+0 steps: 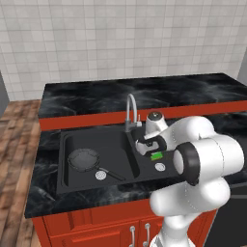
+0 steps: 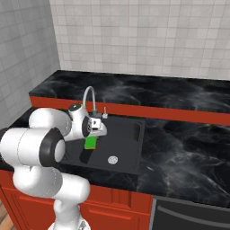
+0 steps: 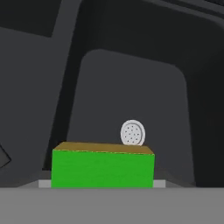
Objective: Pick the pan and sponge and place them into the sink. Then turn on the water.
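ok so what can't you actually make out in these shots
- Gripper fingertips: hidden behind the sponge in the hand view, too small in the base views, so whether they touch it is unclear.
- Sink right basin: partly covered by the arm in the left base view.
- Pan basin: hidden behind the arm in the right base view.
- Water at the faucet: too fine to tell.

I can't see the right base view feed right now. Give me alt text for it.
The white arm's gripper holds the green sponge above the right basin of the black sink, near the round silver drain. The curved silver faucet stands behind it, with no water visible, on a black marble counter over red cabinets.
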